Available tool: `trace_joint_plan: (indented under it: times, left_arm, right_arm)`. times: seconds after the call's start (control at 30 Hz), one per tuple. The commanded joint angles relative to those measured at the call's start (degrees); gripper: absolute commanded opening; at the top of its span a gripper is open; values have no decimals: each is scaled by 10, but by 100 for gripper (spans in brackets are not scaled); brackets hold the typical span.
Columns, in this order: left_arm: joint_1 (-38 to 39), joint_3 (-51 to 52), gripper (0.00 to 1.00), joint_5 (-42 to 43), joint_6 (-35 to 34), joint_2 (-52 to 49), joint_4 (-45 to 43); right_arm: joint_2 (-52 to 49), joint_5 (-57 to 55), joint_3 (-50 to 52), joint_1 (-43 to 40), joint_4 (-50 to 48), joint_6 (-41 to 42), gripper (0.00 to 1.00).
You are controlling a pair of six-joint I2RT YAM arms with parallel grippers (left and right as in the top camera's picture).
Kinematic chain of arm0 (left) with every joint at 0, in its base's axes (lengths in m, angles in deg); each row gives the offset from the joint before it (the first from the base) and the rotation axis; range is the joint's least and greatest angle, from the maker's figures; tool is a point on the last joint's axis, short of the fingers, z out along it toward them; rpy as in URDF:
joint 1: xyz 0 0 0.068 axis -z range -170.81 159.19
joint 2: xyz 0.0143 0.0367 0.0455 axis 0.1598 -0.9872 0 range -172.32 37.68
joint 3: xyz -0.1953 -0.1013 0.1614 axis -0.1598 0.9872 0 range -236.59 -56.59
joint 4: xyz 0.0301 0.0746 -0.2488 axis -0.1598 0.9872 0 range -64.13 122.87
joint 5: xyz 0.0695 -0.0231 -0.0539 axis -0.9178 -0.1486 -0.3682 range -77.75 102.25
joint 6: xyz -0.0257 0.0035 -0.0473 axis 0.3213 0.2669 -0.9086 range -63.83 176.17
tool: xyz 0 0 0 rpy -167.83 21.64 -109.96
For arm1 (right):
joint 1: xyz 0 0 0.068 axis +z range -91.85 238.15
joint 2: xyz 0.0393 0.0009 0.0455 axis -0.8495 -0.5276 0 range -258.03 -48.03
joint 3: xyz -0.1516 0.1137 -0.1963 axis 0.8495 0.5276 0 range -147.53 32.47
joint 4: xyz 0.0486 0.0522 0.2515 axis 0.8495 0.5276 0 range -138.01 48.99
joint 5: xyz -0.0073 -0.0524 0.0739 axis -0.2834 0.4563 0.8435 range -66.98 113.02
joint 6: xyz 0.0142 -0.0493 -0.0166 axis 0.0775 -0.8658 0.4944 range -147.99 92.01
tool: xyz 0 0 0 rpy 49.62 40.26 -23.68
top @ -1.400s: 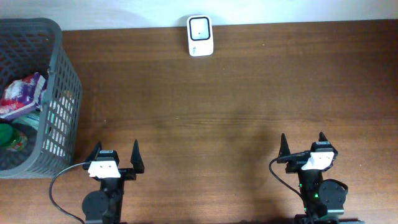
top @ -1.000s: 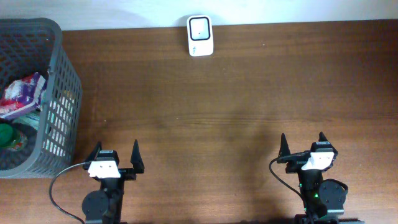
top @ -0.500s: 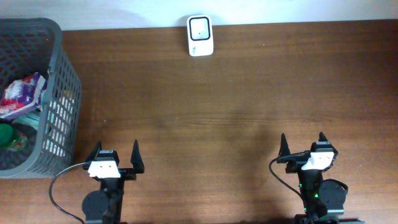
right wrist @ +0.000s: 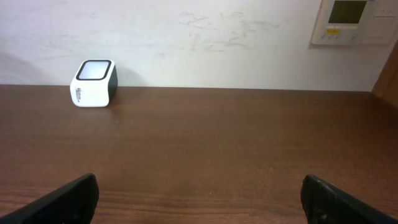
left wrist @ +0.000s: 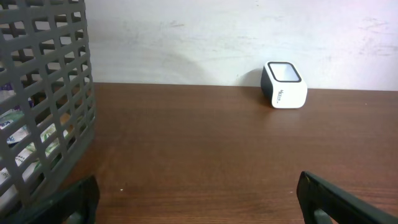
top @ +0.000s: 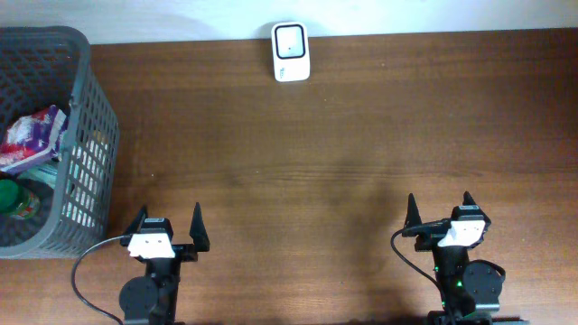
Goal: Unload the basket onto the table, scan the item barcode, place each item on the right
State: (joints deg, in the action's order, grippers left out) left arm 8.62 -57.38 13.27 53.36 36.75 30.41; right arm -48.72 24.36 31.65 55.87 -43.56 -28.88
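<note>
Nothing has moved since earlier — left gripper (top: 169, 217) and right gripper (top: 439, 203), fingers spread, hold nothing. Items (top: 32, 135) lie in the basket (top: 86, 135), far left; scanner (top: 290, 52) at the worktop's (top: 316, 162) far edge — task judged unstarted.

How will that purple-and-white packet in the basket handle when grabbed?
The purple-and-white packet looks crumpled, so it is probably floppy and light. Its shiny-looking wrap may slip. It lies atop other packaging in the basket, so that might shift.

Both arms hover above the near edge — left gripper (top: 168, 224) and right gripper (top: 439, 209) spread wide, empty.
</note>
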Motion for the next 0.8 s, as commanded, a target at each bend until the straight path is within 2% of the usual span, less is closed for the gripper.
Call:
trace_joint_plan:
  times: [0.0, 0.7, 0.77]
  left_arm:
    - [-3, 3, 99, -6, -4, 6, 2]
    - [-3, 3, 99, -21, -4, 6, 0]
    - [-3, 3, 99, 6, -4, 6, -3]
  right_arm:
    - [5, -1, 5, -4, 1, -2, 99]
    - [5, -1, 5, -4, 1, -2, 99]
    - [5, -1, 5, -4, 1, -2, 99]
